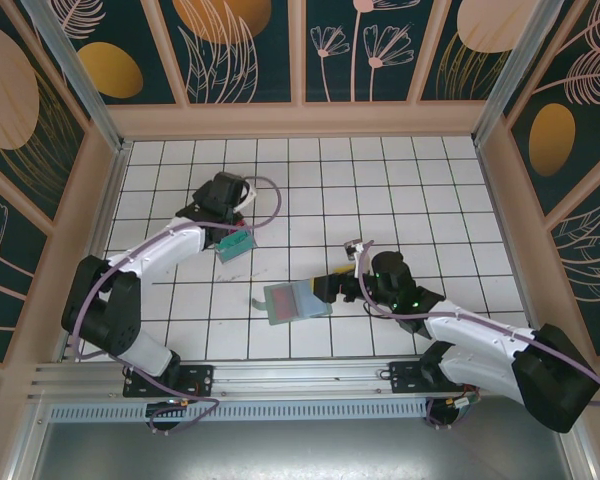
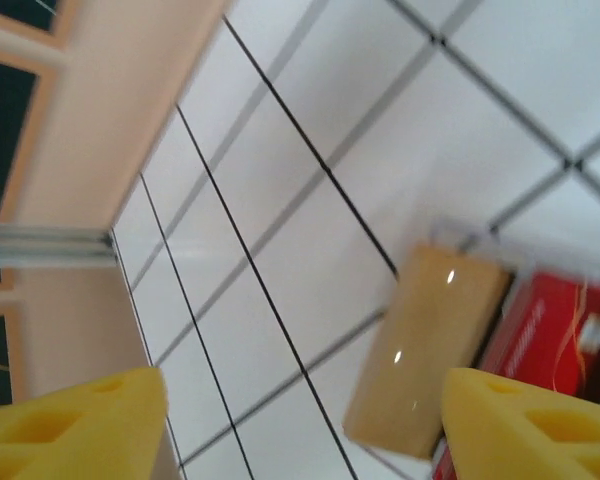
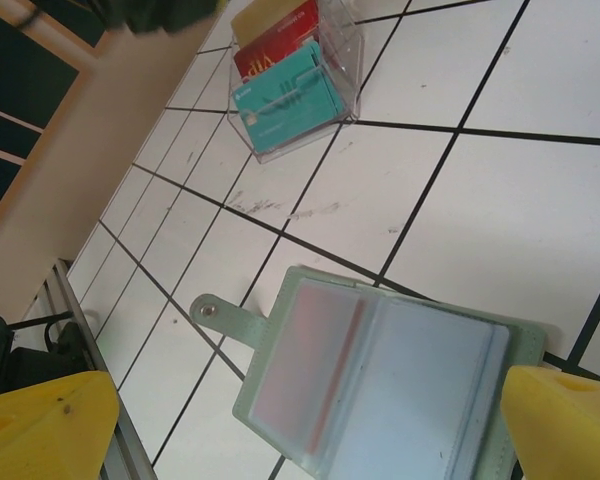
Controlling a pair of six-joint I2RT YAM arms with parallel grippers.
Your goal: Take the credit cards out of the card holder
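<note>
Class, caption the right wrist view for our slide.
Open grey-green folding wallet, framed by yellow fingertips; clear stand of cards beyond.

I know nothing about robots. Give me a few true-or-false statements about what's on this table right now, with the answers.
1. The wallet lies open on the table. True.
2. The teal card sits in the wallet. False: it stands in the clear stand, apart from the wallet.
3. The right gripper is shut. False: its fingers are spread wide, one on each side of the wallet.
4. The left gripper is open. True.
</note>
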